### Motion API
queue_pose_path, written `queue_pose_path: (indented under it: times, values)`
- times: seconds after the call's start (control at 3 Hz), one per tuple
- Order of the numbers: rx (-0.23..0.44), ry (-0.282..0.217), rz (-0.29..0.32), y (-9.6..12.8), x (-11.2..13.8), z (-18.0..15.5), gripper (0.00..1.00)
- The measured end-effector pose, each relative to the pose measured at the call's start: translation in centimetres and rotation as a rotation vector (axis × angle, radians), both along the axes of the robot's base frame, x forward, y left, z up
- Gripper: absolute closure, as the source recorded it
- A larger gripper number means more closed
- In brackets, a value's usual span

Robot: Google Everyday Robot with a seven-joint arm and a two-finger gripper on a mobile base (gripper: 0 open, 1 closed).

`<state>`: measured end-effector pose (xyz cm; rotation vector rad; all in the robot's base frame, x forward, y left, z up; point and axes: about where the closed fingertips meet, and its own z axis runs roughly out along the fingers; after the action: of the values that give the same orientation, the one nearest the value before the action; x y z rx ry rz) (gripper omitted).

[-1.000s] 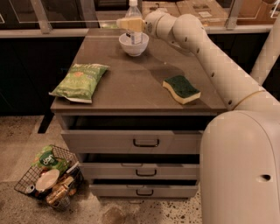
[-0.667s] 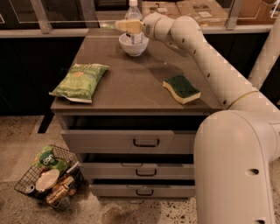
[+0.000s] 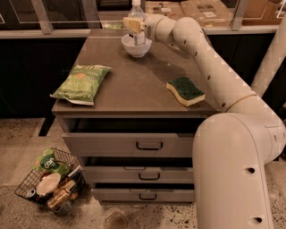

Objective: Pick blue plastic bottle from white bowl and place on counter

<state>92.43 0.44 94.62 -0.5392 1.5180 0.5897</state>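
End effector (image 3: 133, 25) at one bottle (image 3: 137, 8), one bowl (image 3: 136, 47).

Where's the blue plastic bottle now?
The blue plastic bottle stands in the white bowl at the far edge of the counter, top-centre of view, with the hand at its middle.

One bottle (image 3: 137, 10), one bowl (image 3: 133, 50), one chip bag (image 3: 82, 82), one sponge (image 3: 185, 90), three drawers (image 3: 111, 145), one basket (image 3: 27, 182), one hand (image 3: 135, 25) at the bottle
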Motion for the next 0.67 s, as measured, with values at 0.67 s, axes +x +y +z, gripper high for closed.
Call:
queue_pose_path:
  times: [0.67]
  values:
    - [0.001, 0.002, 0.007, 0.57, 0.01, -0.17, 0.93]
